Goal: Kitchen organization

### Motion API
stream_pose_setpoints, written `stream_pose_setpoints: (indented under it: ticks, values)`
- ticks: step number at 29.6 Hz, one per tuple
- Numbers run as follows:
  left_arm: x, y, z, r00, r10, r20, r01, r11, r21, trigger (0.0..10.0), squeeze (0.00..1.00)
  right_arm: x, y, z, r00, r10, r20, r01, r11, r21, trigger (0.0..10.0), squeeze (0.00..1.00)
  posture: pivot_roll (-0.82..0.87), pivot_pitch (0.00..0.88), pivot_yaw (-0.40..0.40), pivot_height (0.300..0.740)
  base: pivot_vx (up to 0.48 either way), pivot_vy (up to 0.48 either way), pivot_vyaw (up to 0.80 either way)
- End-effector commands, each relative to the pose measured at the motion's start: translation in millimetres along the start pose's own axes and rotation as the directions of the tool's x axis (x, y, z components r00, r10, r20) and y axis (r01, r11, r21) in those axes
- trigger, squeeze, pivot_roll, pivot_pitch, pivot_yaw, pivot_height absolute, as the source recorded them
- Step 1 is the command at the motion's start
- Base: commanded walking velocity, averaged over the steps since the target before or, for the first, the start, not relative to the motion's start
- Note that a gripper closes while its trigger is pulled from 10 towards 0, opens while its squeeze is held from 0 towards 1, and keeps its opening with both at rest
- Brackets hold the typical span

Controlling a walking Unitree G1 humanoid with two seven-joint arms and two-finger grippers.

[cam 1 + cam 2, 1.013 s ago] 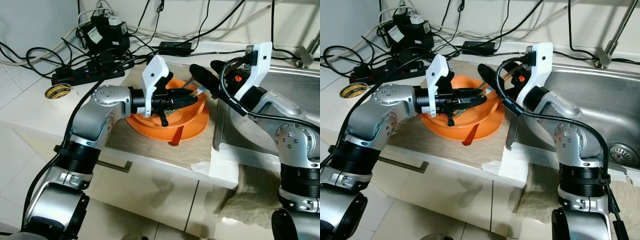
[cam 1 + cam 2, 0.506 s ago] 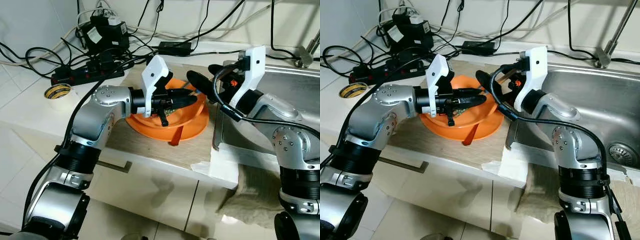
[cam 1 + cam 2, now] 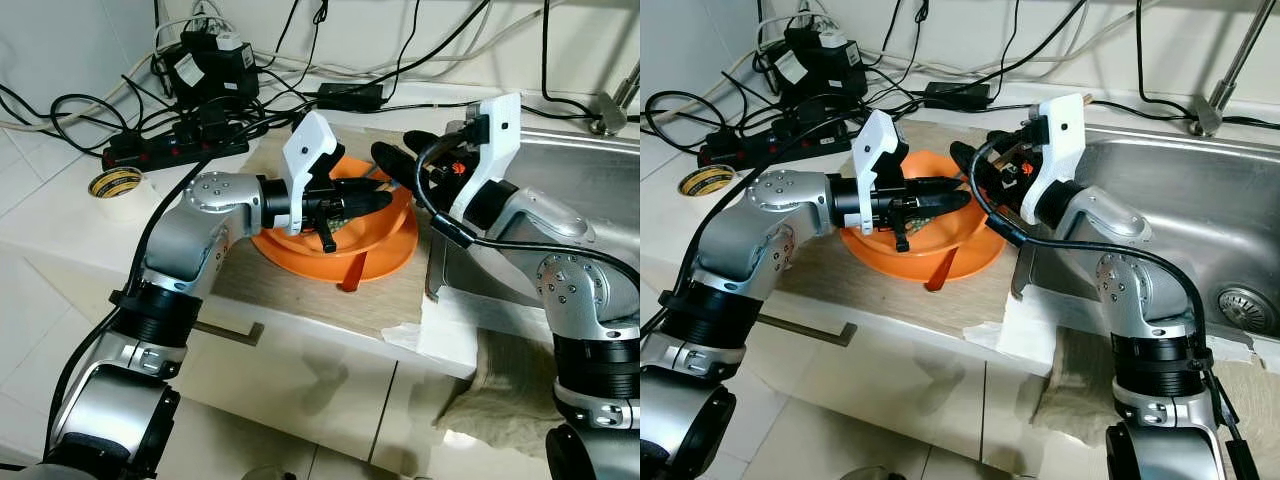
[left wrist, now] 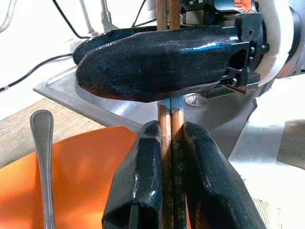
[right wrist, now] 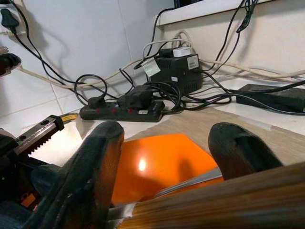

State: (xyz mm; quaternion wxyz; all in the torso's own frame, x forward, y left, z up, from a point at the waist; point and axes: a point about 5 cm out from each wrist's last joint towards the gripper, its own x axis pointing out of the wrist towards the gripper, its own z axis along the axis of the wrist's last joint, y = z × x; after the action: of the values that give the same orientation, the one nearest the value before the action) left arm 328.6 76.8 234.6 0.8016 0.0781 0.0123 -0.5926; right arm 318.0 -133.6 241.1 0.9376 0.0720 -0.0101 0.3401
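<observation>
My left gripper [image 3: 375,200] is shut on a pair of wooden chopsticks [image 4: 169,124] and holds them level over the orange plate [image 3: 385,245] on the wooden counter. A metal spoon [image 4: 43,157] lies in the plate, and an orange handle [image 3: 352,272] hangs over its front rim. My right gripper [image 3: 408,155] stands open at the plate's right side, just past the left fingertips. The chopsticks [image 5: 238,200] run between its two spread fingers [image 5: 95,162]. One right finger [image 4: 152,62] hides a middle stretch of the sticks, so I cannot tell whether it touches them.
A steel sink [image 3: 590,170] with a faucet [image 3: 1230,70] lies to the right. A power strip [image 3: 180,145], adapters and tangled cables crowd the back of the counter. A tape roll [image 3: 116,183] sits at the left. A white sheet [image 3: 445,325] and a cloth [image 3: 500,390] hang over the front edge.
My right gripper has barely moved and is still at the chopsticks by the left fingertips. The left arm, plate and chopsticks have stayed put.
</observation>
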Motion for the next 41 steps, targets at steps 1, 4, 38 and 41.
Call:
stream_pose_setpoints:
  ticks: [1,4,38,41]
  values:
    - [0.9,-2.1,18.9,0.998,-0.039,0.048,0.036,0.997,0.071,0.0,0.0,-3.0,-11.4,-9.8,0.996,-0.071,-0.046,0.072,0.997,0.014,0.0,0.0,-0.04,0.0,0.068,0.74,0.0,0.0,0.0]
    - [0.9,-2.1,18.8,0.998,-0.041,0.046,0.037,0.997,0.073,0.0,0.0,-3.1,-11.8,-9.3,0.996,-0.074,-0.041,0.075,0.997,0.015,0.0,0.0,-0.04,0.0,0.068,0.74,0.0,0.0,0.0]
    - [1.6,-8.6,16.4,0.997,-0.071,0.039,0.067,0.995,0.076,0.0,0.0,-6.9,-1.6,-21.2,0.99,0.02,-0.142,-0.023,1.0,-0.02,0.0,0.0,-0.04,0.0,0.062,0.74,0.0,0.0,0.0]
    - [1.3,-6.3,17.4,0.998,-0.047,0.034,0.043,0.994,0.098,0.0,0.0,-7.0,-1.7,-21.2,0.99,0.019,-0.14,-0.022,1.0,-0.021,0.0,0.0,-0.04,0.0,0.064,0.74,0.0,0.0,0.0]
